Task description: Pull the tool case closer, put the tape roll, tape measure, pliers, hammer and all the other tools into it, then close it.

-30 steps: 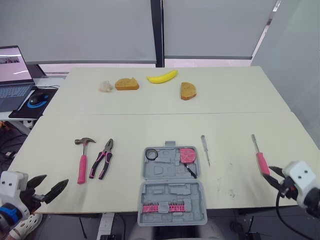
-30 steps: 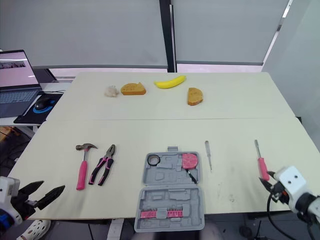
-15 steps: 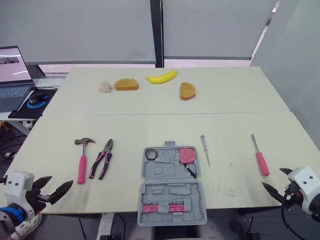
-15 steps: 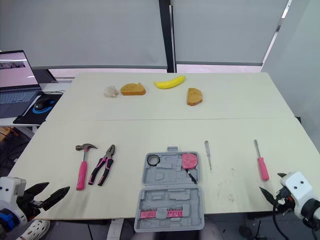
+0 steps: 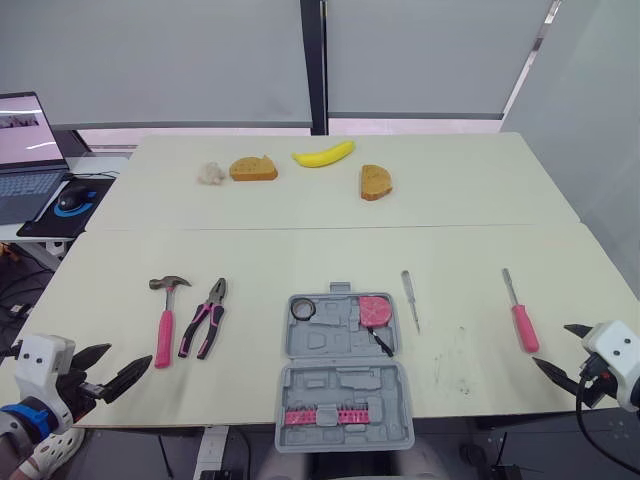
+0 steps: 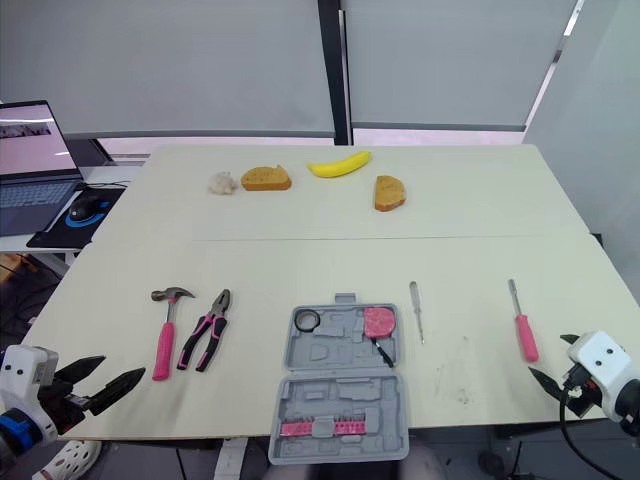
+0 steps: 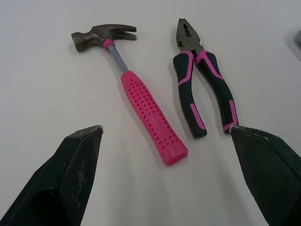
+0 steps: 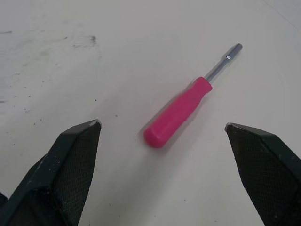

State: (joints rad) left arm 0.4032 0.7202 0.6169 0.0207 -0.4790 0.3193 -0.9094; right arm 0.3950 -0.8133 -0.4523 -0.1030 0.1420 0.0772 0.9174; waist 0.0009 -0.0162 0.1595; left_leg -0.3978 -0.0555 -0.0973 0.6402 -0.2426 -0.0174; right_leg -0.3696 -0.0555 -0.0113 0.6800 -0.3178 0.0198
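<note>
Open tool case [image 5: 345, 370] sits at the counter [image 5: 300, 250] near edge, centre. Hammer [image 5: 164, 318] and pliers [image 5: 205, 318] at its 9 o'clock, pink screwdriver [image 5: 520, 315] at 3 o'clock, slim silver screwdriver just right of the case. Left end effector [image 5: 128, 355] and right end effector [image 5: 551, 345] both spread apart, empty, at the near corners.

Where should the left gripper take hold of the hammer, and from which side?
By the pink handle, mid-length, from above: the hammer lies flat, handle end toward the open left gripper, head away, and the pliers lie apart beside it.
</note>
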